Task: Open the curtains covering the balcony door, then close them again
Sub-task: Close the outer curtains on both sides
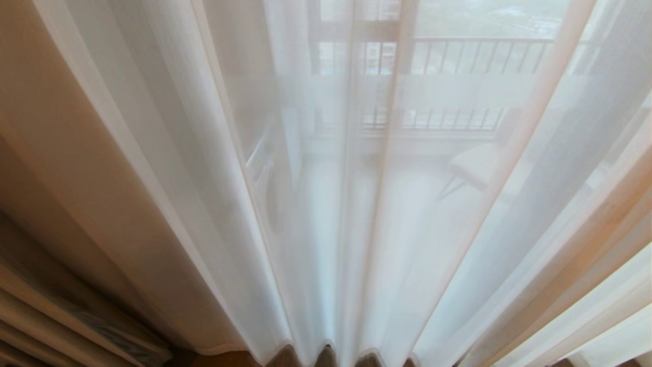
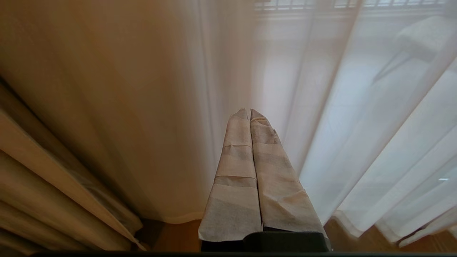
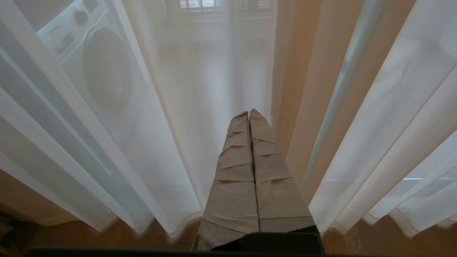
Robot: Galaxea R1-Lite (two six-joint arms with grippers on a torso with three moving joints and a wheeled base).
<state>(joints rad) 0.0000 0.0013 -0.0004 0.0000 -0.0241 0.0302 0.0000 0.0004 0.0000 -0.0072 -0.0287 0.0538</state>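
Thin white sheer curtains [image 1: 326, 229] hang drawn across the whole head view, down to the wooden floor. Heavy beige drape folds [image 1: 61, 316] are bunched at the far left. The balcony door [image 1: 448, 92] shows only dimly through the sheers, with a pale horizontal band. Neither arm is in the head view. My left gripper [image 2: 249, 111] is shut and empty, its tape-wrapped fingers pointing at the sheers [image 2: 357, 125] beside the beige drape [image 2: 53, 185]. My right gripper [image 3: 249, 112] is also shut and empty, just short of the sheers [image 3: 200, 89].
Through the sheers I make out a balcony railing [image 1: 473, 51], a pale chair [image 1: 476, 165] and a washing machine [image 3: 96, 60]. Wooden floor [image 3: 107, 237] shows under the curtain hems.
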